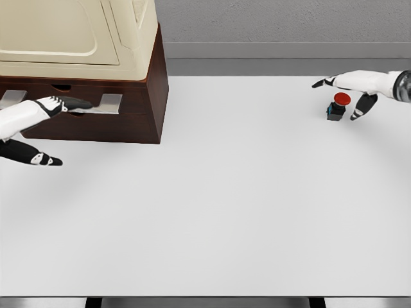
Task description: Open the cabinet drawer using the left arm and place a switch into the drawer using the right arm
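Your right hand (350, 90) sat open around the switch (338, 107) at the bench's (244, 205) far right, not gripping it. Left hand (54, 106) was flat at the drawer (83, 102) handle. That switch looked small, light, rigid; I'd pinch the dark base, not the slick red cap.

White table (212, 212), grey wall (282, 22) behind, perhaps concrete
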`<state>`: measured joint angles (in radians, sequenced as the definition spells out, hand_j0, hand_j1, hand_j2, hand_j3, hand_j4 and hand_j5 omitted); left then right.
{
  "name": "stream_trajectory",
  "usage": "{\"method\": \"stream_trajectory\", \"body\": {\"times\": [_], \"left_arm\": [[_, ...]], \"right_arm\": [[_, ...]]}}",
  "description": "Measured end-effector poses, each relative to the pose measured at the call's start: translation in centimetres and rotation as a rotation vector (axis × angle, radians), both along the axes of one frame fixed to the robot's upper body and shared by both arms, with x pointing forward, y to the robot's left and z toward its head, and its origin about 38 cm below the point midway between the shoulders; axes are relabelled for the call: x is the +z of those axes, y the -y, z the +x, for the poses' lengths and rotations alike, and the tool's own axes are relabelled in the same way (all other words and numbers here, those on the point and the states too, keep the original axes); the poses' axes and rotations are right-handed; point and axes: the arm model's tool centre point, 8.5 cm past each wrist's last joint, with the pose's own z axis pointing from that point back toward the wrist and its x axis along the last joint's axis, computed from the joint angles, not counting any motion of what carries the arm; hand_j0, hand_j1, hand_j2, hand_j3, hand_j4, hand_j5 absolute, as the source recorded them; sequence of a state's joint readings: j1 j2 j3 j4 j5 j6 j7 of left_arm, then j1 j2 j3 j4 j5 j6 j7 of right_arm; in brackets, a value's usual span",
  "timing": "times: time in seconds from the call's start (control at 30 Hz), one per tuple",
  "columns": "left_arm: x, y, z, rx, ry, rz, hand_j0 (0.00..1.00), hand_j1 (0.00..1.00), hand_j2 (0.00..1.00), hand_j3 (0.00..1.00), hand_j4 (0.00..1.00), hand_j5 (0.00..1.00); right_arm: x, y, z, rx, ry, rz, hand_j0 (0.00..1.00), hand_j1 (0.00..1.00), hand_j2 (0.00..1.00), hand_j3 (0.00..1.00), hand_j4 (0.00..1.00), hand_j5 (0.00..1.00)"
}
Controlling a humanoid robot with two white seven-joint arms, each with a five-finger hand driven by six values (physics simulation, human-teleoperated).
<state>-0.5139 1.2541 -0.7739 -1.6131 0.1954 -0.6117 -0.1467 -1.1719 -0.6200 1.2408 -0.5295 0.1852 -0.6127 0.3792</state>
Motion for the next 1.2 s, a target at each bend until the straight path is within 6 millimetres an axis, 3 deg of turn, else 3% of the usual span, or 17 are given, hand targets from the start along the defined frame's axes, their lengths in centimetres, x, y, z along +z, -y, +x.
{"method": "stream_trajectory", "body": {"times": [0.17, 0.63, 0.73, 0.77, 0.8, 1.2], "left_arm": [[-0.6, -1.2, 0.6, 0.042, -0.008, 0.007, 1.00, 1.00, 1.00, 1.00, 1.00, 1.00], [-2.4, -2.2, 1.6, 0.093, -0.028, -0.008, 1.00, 1.00, 1.00, 1.00, 1.00, 1.00], [-2.6, -2.5, 1.8, 0.104, -0.031, -0.008, 1.00, 1.00, 1.00, 1.00, 1.00, 1.00], [-2.6, -2.5, 1.8, 0.106, -0.031, -0.008, 1.00, 1.00, 1.00, 1.00, 1.00, 1.00], [-2.6, -2.6, 1.8, 0.108, -0.032, -0.008, 1.00, 1.00, 1.00, 1.00, 1.00, 1.00], [-2.7, -2.7, 1.3, 0.092, -0.068, 0.010, 1.00, 1.00, 1.00, 1.00, 1.00, 1.00]], "right_arm": [[-0.9, -0.6, 0.4, -0.008, -0.017, -0.012, 1.00, 1.00, 1.00, 1.00, 1.00, 1.00], [-1.7, -0.1, 0.5, -0.050, -0.034, -0.018, 0.98, 0.98, 0.98, 0.98, 0.98, 0.98], [-1.7, -0.1, 0.5, -0.051, -0.037, -0.023, 0.82, 0.82, 0.82, 0.82, 0.82, 0.82], [-1.6, 0.0, 0.5, -0.050, -0.038, -0.031, 0.60, 0.60, 0.60, 0.60, 0.60, 0.60], [-1.6, 0.1, 0.5, -0.049, -0.038, -0.043, 0.52, 0.52, 0.52, 0.52, 0.52, 0.52], [-1.5, 0.1, 0.5, -0.039, -0.041, -0.063, 0.45, 0.45, 0.45, 0.45, 0.45, 0.45]]}}
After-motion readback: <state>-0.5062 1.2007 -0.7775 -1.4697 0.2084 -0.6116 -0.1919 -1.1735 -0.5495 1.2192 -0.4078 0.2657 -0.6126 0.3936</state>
